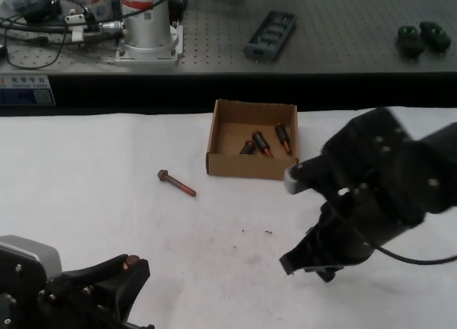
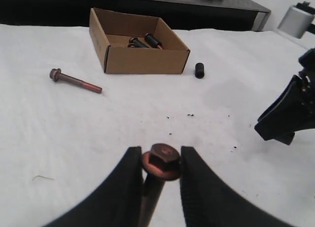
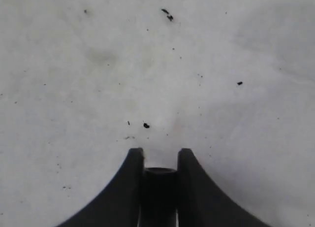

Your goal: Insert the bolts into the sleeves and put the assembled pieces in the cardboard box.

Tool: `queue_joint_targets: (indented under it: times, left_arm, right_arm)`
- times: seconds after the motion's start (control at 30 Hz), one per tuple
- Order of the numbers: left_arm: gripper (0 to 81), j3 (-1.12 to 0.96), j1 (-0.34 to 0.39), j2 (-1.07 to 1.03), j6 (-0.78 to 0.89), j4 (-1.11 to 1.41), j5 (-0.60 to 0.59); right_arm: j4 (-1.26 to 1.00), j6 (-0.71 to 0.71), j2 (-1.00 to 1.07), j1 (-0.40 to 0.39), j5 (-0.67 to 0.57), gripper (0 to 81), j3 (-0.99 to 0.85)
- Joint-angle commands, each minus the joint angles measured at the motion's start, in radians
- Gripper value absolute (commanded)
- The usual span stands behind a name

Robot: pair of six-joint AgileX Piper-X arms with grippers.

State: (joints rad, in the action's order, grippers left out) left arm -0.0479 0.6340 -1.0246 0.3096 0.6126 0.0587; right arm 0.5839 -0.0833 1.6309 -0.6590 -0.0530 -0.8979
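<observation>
Copper-coloured bolt (image 2: 153, 187) is clamped just under its head by the left gripper (image 2: 160, 152); a black sleeve (image 3: 160, 185) is pinched in the right gripper (image 3: 160, 154). A second bolt (image 1: 176, 183) is seen lying on the white cloth (image 1: 86, 165) near the cardboard box (image 1: 243, 166), in which three assembled pieces (image 1: 263, 143) are held.

The box (image 1: 243, 166) sits on the bench (image 1: 86, 200), centre. Three pieces (image 1: 262, 143) lie in it. A loose bolt (image 1: 176, 183) lies left of the box. A loose sleeve (image 2: 199, 70) stands just beside the box, on the side away from that bolt. The left gripper (image 2: 161, 154), near left, clamps a second bolt (image 2: 160, 162). The right gripper (image 3: 160, 155), near right, clamps a second sleeve (image 3: 160, 187).
</observation>
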Motion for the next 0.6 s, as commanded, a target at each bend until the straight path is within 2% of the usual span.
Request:
queue_joint_targets:
  times: [0.0,0.3,0.4,0.47,0.57]
  left_arm:
    - [0.6,-0.01,0.0,-0.014,-0.032,0.021,-0.004]
    - [0.6,-0.01,0.0,-0.014,-0.043,0.016,-0.004]
    - [0.6,-0.01,0.0,-0.014,-0.043,0.016,-0.028]
    - [0.6,-0.01,0.0,-0.014,-0.043,0.011,-0.033]
    - [0.6,-0.01,0.0,-0.014,-0.043,0.011,-0.045]
  right_arm:
    - [0.041,0.017,0.074,0.011,-0.014,7.4,-0.076]
    - [0.163,0.016,0.154,0.01,-0.017,6.8,-0.162]
    - [0.177,0.016,0.156,0.01,-0.017,0.2,-0.169]
    - [0.178,0.016,0.156,0.01,-0.017,9.2,-0.168]
    - [0.178,0.016,0.156,0.01,-0.017,33.0,-0.168]
